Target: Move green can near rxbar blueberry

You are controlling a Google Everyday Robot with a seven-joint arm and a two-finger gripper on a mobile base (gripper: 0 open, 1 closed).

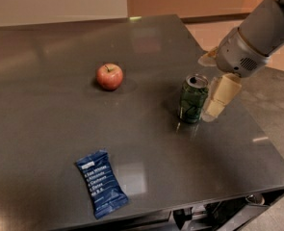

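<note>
The green can (193,99) stands upright on the dark table (59,129), right of the middle, its silver top with the opening showing. My gripper (212,86) is just right of the can, close beside it and low over the table. It is open, with one cream finger (221,96) next to the can's right side and the other (207,58) farther back. The can is not between them. The rxbar blueberry (101,183) lies flat near the table's front edge at the left, far from the can.
A red apple (109,76) sits left of the can toward the middle of the table. The table's right edge (257,124) runs close behind the gripper, and the front edge is just below the bar.
</note>
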